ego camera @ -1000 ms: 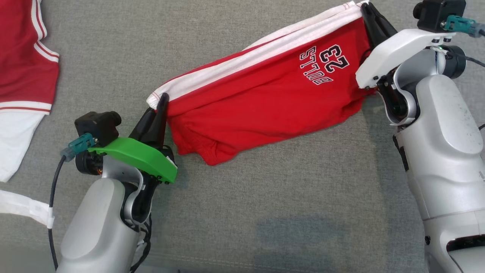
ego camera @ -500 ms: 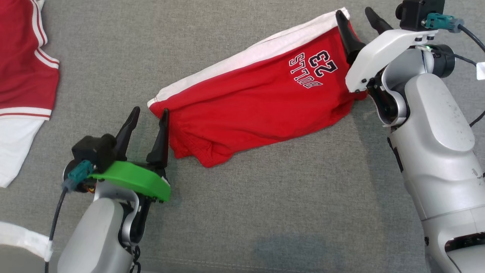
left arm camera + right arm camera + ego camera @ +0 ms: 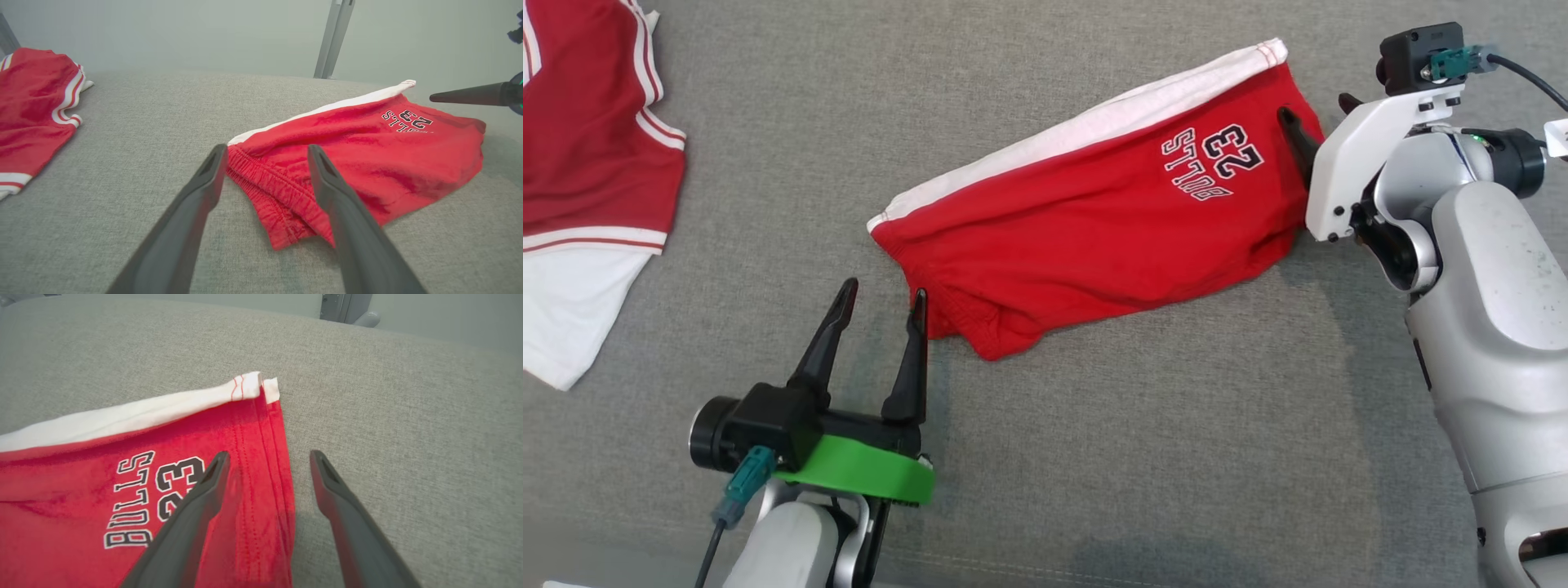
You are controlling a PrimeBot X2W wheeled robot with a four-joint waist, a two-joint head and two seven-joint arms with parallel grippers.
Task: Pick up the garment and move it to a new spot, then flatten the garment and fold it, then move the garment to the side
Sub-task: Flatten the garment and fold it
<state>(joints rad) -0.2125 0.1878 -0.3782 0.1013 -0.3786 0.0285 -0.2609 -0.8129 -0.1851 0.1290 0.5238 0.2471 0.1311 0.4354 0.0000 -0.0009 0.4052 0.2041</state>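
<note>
Both corners just released: left gripper (image 3: 885, 287) and right gripper (image 3: 1315, 106) now gape empty, red shorts (image 3: 1094, 220) lying on grey cushion (image 3: 1135, 449), just ahead of left's tips, beneath right's spread fingers (placement done, I reckon)

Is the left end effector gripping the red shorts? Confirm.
No, the left end effector stands open and the red shorts lie loose.

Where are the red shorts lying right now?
In the head view, the red shorts lie on the grey surface, between the left gripper and the right gripper, held by neither.
</note>
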